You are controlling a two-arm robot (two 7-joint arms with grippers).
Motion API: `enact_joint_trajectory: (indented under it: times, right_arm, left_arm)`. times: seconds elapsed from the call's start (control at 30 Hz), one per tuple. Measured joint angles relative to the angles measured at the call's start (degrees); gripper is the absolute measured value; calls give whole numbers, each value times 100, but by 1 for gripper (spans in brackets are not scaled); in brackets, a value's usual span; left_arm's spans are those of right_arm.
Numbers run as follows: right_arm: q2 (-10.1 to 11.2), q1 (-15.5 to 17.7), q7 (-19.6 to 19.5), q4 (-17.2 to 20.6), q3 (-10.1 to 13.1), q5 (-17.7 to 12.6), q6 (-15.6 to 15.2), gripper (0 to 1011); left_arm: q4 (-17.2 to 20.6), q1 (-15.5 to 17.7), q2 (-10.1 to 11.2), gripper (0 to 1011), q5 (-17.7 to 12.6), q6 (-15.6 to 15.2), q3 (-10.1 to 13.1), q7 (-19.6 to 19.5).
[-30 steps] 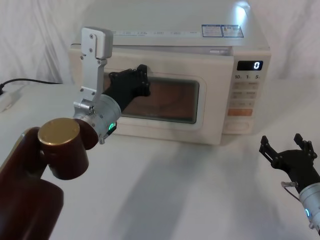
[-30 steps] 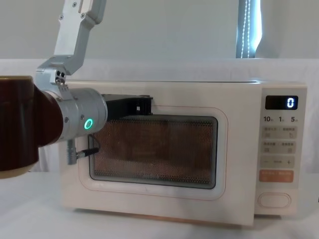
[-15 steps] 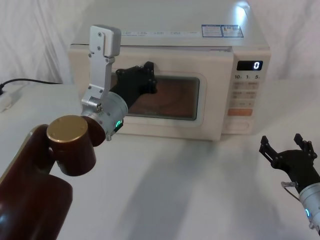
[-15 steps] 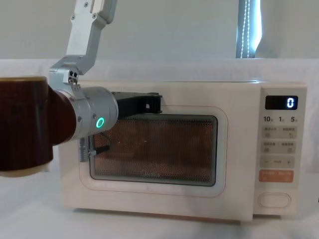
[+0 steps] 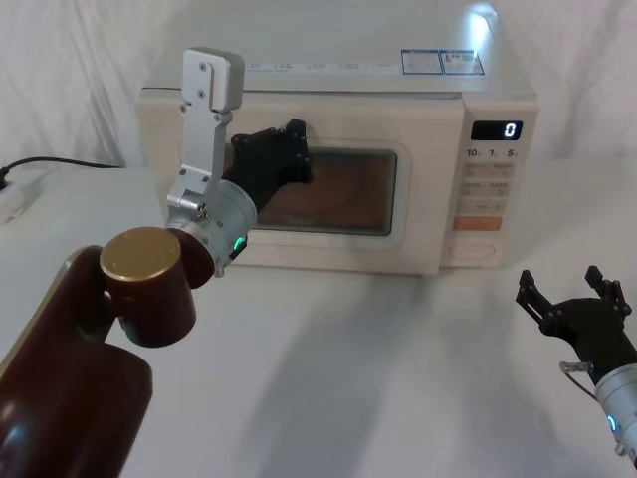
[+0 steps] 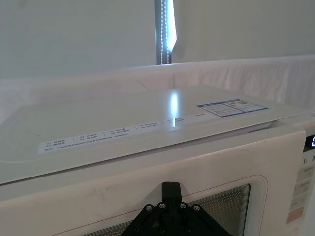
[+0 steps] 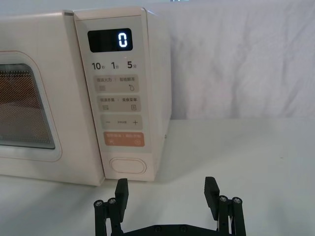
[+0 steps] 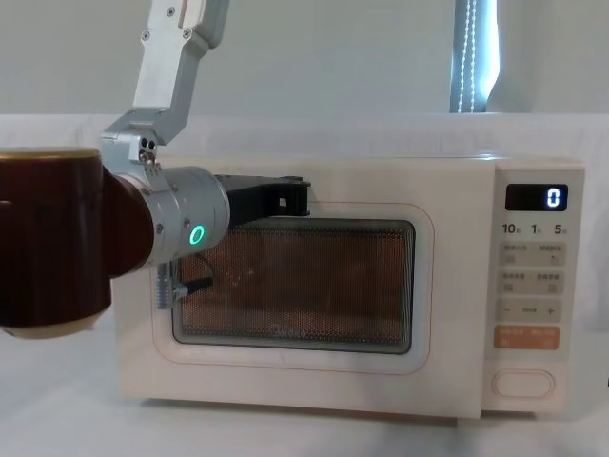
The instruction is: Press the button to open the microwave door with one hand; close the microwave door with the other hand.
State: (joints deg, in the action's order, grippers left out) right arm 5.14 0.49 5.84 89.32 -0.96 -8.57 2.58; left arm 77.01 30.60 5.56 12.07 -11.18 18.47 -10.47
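Left gripper [image 5: 289, 151] up against the top edge of the microwave door [image 5: 343, 194], which sits flush shut; its fingers are closed. Button [image 7: 127, 165] at the bottom of the control panel [image 7: 118, 93], untouched. Right gripper [image 7: 167, 191] low over the bench [image 5: 398, 358], fingers spread wide.

A staged robot test bench, such as a lab, not a home kitchen. A lone microwave [image 5: 338, 149] stands on a table [image 5: 378, 378] draped in white cloth. Behind the microwave hangs a creased white cloth backdrop [image 7: 241, 59], and above that rises a plain pale wall with a bright vertical light strip [image 8: 473, 55]. Left of the microwave, a black cable [image 5: 50, 163] crosses the cloth.
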Motion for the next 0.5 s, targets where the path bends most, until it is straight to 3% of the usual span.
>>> enact_joint_trajectory:
  times: [0.5]
  right_arm:
    - [0,0,0,0,0,0,0,1002]
  left_arm:
    - [-195,53,-124,0,-149,58,-81,9]
